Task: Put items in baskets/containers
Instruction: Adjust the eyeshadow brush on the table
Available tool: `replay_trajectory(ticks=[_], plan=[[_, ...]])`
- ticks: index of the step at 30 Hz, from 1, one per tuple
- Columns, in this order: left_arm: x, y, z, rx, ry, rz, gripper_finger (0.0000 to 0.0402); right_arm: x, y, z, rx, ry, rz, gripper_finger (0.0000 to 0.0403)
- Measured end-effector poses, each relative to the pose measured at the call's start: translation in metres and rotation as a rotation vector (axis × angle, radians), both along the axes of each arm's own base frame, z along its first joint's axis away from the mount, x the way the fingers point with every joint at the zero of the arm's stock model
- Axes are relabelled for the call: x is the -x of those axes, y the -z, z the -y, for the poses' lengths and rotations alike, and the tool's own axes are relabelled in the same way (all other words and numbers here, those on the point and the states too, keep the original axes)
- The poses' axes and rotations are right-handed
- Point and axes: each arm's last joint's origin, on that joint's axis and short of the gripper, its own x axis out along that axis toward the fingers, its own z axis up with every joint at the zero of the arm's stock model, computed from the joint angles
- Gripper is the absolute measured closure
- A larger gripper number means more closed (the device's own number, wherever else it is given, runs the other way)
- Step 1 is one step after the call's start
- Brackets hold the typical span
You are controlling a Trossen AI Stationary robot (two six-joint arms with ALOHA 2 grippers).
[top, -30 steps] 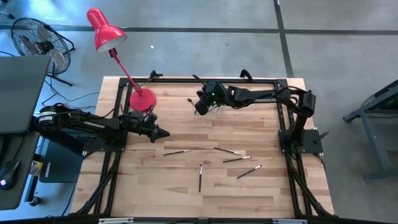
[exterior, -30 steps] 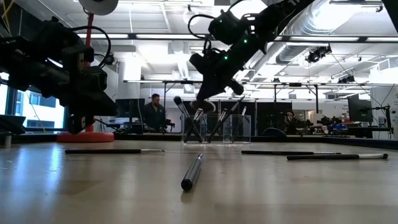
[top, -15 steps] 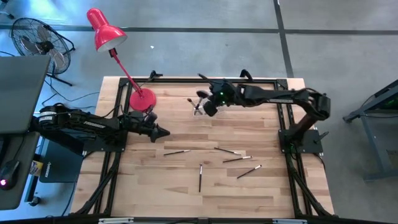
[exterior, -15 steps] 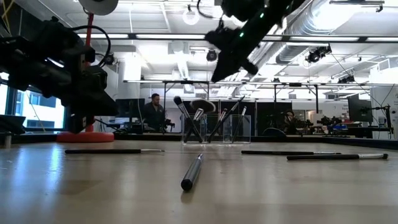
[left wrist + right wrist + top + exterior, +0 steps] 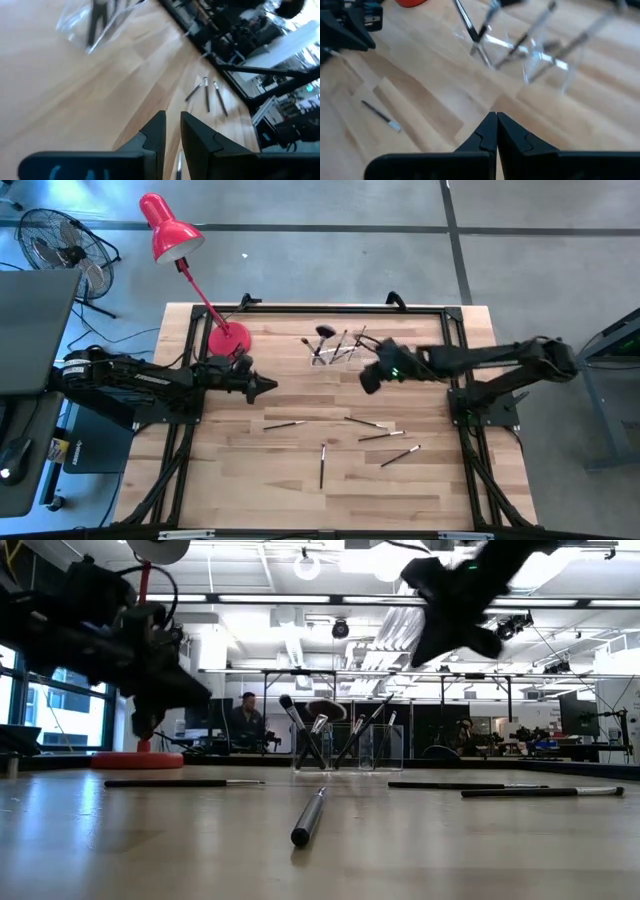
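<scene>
Right end effector [image 5: 369,378] clenched and empty, raised beside clear holder [image 5: 335,348] of upright makeup brushes [image 5: 312,730], left end effector [image 5: 262,388] slightly parted, empty, five brushes [image 5: 322,465] loose on counter [image 5: 250,470].

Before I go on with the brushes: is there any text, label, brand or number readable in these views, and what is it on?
None can be read.
Left gripper: pale blue marks on its body in the left wrist view, too blurred to read.
Right gripper, clear holder, loose brushes, red lamp: no lettering shows.
</scene>
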Motion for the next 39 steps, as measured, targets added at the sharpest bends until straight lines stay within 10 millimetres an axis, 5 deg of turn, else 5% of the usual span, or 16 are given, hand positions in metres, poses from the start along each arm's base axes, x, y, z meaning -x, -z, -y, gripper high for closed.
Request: replay_trajectory(ticks=[7, 14, 19, 25, 34, 39], plan=[[-0.025, -0.031, -0.006, -0.186, 0.049, -0.045, 0.0346, 0.041, 0.020, -0.033, -0.110, 0.084, 0.076, 0.0403], [-0.050, -0.069, -0.001, -0.362, 0.087, -0.237, 0.0346, 0.056, 0.031, -0.052, -0.131, 0.058, 0.082, 0.0403], [-0.068, -0.096, 0.022, -0.478, 0.123, -0.281, 0.0346, 0.062, 0.034, -0.062, -0.128, 0.000, 0.024, 0.0403], [-0.096, -0.104, 0.059, -0.560, 0.170, -0.427, 0.0346, 0.070, 0.039, -0.070, -0.128, -0.041, -0.063, 0.0403], [-0.147, -0.112, 0.110, -0.530, 0.241, -0.508, 0.0346, 0.074, 0.040, -0.080, -0.109, -0.142, -0.094, 0.0403], [-0.169, -0.116, 0.120, -0.457, 0.217, -0.552, 0.0346, 0.076, 0.041, -0.087, -0.143, -0.191, -0.110, 0.0403]])
